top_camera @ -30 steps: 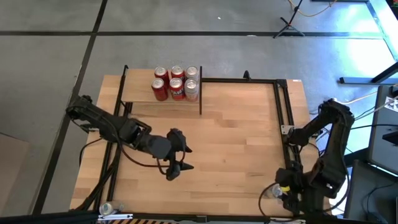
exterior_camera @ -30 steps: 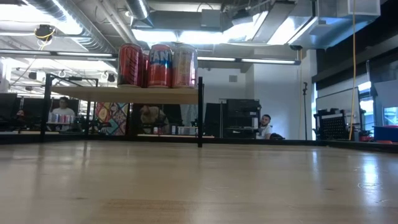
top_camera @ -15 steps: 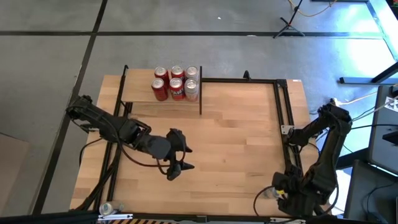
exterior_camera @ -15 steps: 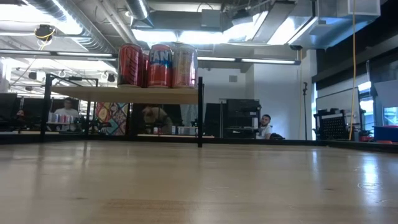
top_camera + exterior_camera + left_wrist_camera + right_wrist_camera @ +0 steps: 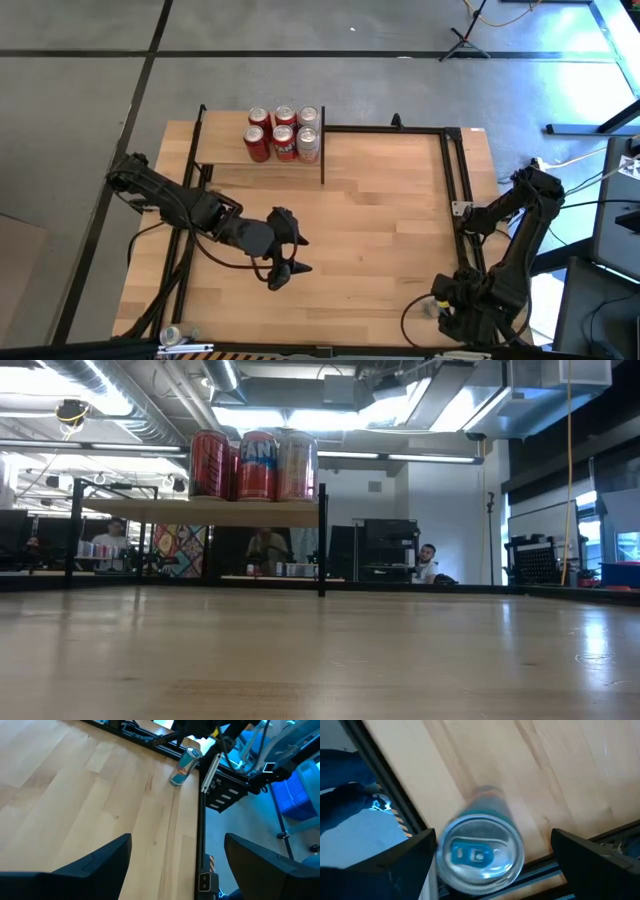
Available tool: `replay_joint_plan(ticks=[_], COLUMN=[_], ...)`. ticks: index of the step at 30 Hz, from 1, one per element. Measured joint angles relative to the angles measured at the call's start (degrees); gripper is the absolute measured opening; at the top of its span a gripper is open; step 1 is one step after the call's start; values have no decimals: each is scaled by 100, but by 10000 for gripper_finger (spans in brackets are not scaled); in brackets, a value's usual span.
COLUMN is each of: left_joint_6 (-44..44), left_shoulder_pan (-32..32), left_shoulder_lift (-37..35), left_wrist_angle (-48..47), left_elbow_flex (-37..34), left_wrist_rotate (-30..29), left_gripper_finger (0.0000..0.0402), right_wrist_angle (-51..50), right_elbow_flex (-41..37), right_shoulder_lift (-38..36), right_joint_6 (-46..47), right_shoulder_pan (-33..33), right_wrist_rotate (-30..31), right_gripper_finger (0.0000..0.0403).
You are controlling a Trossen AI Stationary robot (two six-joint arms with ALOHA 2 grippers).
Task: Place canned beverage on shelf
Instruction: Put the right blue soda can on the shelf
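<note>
A blue and silver can (image 5: pixel 181 767) stands upright on its base at the table's near right corner; it also shows in the high view (image 5: pixel 432 306). My right gripper (image 5: pixel 447 310) is above it, open. In the right wrist view its fingers (image 5: pixel 402 867) stand on either side of the can's top (image 5: pixel 480 851) without plainly touching it. My left gripper (image 5: pixel 285 270) hangs open and empty over the table's middle left (image 5: pixel 177 870). The shelf (image 5: pixel 225 150) at the far left carries several cans (image 5: pixel 283 134), which also show in the low view (image 5: pixel 255 465).
A black metal frame (image 5: pixel 455 200) runs along the table's right and far edges, close to the can. Another small can (image 5: pixel 172 334) lies at the near left corner. The left half of the shelf board is bare. People sit in the room beyond the table (image 5: pixel 428 560).
My right arm has moved toward the table's near edge and a little to the left, bringing its gripper down toward the blue and silver can. My left arm has kept still.
</note>
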Motion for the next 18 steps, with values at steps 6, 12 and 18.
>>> replay_joint_plan(ticks=[6, 12, 18], left_joint_6=[21, 59, 60], left_shoulder_pan=[-2, -2, 3], left_shoulder_lift=[0, 0, -73], left_wrist_angle=[-3, -6, -206], left_elbow_flex=[0, 0, 0], left_wrist_rotate=[-4, -18, 154], left_gripper_finger=[305, 305, 305], right_wrist_angle=[24, 7, 1], right_elbow_flex=[-161, -214, -156], right_shoulder_lift=[-2, -13, -9], right_joint_6=[42, -7, -472], right_shoulder_pan=[0, 0, -106], right_wrist_rotate=[-29, 105, 152], right_gripper_finger=[330, 216, 204])
